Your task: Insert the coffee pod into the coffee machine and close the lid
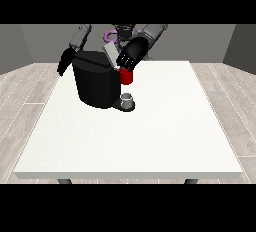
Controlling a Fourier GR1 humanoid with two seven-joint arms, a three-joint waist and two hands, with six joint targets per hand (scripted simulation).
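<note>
the coffee machine (pixel 95 83) hides the table (pixel 150 136) surface behind it. the hand at the view's right (pixel 132 54) covers the upper part of the red thing at the machine (pixel 126 77), but not the far end of the raised grey lid (pixel 108 54); whether its fingers touch either is too small to tell. a grey thing (pixel 128 99) sits on the machine's base (whether it is the pod or a cup cannot be told). the robot's head is cut off by the top band, and the table legs by the bottom one.
</note>
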